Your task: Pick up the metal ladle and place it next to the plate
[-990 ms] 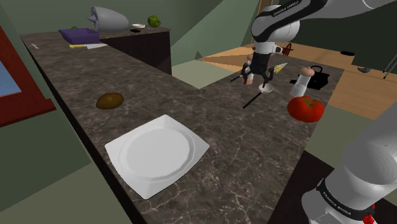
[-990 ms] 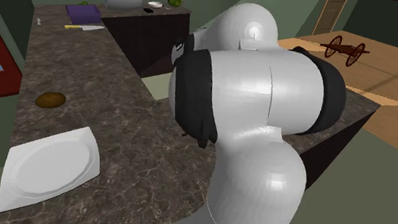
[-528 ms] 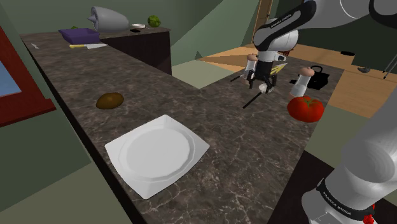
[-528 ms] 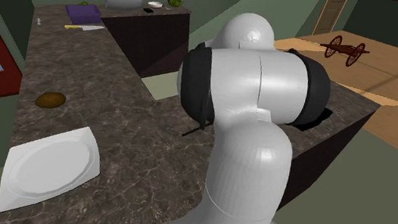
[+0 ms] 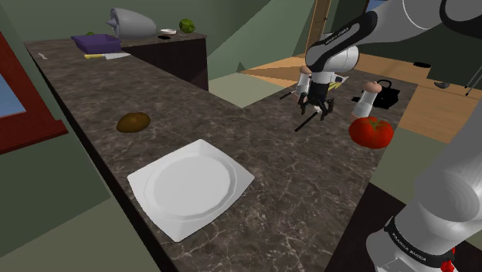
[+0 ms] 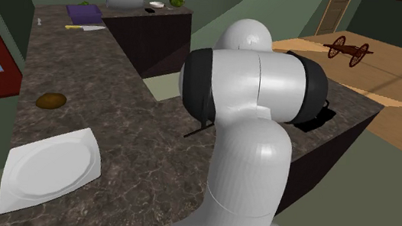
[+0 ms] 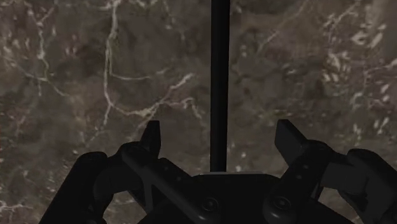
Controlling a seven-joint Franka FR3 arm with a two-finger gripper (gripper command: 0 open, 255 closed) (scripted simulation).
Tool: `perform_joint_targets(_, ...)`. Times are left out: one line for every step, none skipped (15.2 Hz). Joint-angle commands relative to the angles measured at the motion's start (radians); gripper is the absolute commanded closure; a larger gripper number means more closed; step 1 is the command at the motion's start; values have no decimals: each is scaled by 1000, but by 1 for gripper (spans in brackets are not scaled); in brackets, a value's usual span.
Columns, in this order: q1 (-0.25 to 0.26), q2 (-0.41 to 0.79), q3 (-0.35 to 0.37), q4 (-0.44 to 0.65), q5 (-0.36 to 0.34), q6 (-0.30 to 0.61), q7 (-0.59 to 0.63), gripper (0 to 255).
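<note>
The ladle [image 5: 303, 124], dark with a thin handle, lies on the marbled tabletop [image 5: 286, 185] in the upper right of the shoulder view. It is well apart from the white plate [image 5: 189, 188] at lower centre. The pincer [image 5: 318, 104] hangs right over it. In the wrist view its fingers [image 7: 151, 137] stand apart on either side of the handle, touching neither side. A red tomato [image 5: 371, 132] sits near, to the ladle's right.

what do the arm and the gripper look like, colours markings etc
The arm is built of smooth, rounded, glossy white links, with dark bands at the joints. One dark band near the stand carries small white lettering. The gripper is all black, with two blocky fingers on chunky linked segments with round bolt heads.
</note>
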Motion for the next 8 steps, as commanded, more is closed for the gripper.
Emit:
perform_joint_targets(0,1,0,-1,0,2,-1,0)
perform_joint_targets(0,1,0,-1,0,2,-1,0)
perform_joint_targets(0,1,0,-1,0,2,-1,0)
perform_joint_targets(0,1,0,-1,0,2,-1,0)
perform_joint_targets(0,1,0,-1,0,2,-1,0)
perform_joint_targets(0,1,0,-1,0,2,-1,255)
perform_joint_targets(0,1,0,-1,0,2,-1,255)
perform_joint_targets(0,1,0,-1,0,2,-1,255)
